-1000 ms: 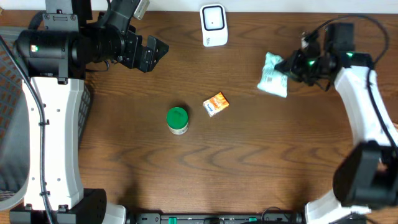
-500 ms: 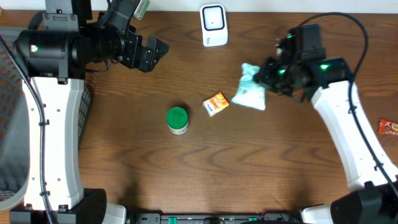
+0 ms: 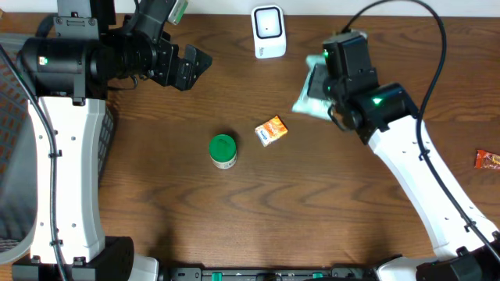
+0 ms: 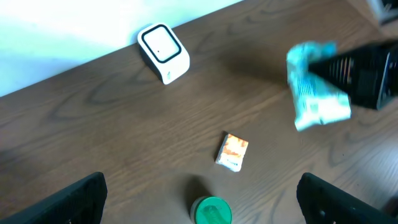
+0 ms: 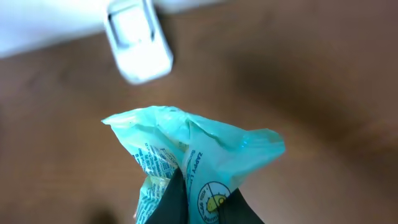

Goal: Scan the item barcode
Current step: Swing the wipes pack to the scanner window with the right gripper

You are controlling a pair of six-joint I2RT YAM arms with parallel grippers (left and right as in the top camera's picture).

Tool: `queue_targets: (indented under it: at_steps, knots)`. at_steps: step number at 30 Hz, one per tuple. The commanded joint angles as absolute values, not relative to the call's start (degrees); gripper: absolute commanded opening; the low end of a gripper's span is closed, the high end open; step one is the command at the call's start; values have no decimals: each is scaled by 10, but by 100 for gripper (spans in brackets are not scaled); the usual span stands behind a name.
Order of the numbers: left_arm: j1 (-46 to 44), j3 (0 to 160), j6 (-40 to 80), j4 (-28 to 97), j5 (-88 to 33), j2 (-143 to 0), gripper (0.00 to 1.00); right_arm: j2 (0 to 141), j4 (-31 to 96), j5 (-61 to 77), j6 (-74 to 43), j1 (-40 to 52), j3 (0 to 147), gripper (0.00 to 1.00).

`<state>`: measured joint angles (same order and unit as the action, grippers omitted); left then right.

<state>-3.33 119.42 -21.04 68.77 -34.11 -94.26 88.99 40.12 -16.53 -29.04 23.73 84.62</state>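
The right fingers point(image 5: 177, 202) are pinched tight on the lower end of a crumpled teal packet point(image 5: 199, 149), which hangs above the tabletop point(image 3: 328, 203) and touches nothing else. From the wrist camera the packet stands up away from the fingers toward 12 o'clock, with printed film facing the lens (no barcode can be made out on it). In the overhead view its long axis seems to run roughly from 1 to 7 o'clock, though the wrist covers much of it.

The white scanner point(image 3: 267, 31) stands at the far edge, at about 10 o'clock from the packet in the overhead view and 11 o'clock in the right wrist view. It is near the packet but apart from it. I judge the coming move turns on closing that gap up and to the left, and on turning the printed side to the scanner's face.

The left fingers point(image 4: 68, 199) are spread wide and empty, at about 8 o'clock from the scanner, so the right arm is the one placed to present the packet.

Counted:
- one scanner
- one teal packet
- one orange box point(image 3: 272, 130)
- one green-lidded jar point(image 3: 223, 151) at 8 o'clock from the box
- one red wrapper point(image 3: 488, 159) at the right edge
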Motion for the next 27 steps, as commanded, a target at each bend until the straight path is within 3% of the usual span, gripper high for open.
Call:
queue_targets:
  at_steps: [1, 9, 18, 27]
  knots:
    - [-33, 1190, -216, 689, -338, -945, 98, 895, 354, -324, -211, 243, 846, 2]
    - [-33, 1190, -216, 689, -338, -945, 98, 1017, 143, -406, -28, 230, 846, 2]
    - [-33, 1190, -216, 689, -338, -945, 98, 1190, -244, -414, 218, 223, 846, 1]
    - [-33, 1190, -216, 689, -338, -945, 98, 1312, -512, -258, 445, 222, 847, 1]
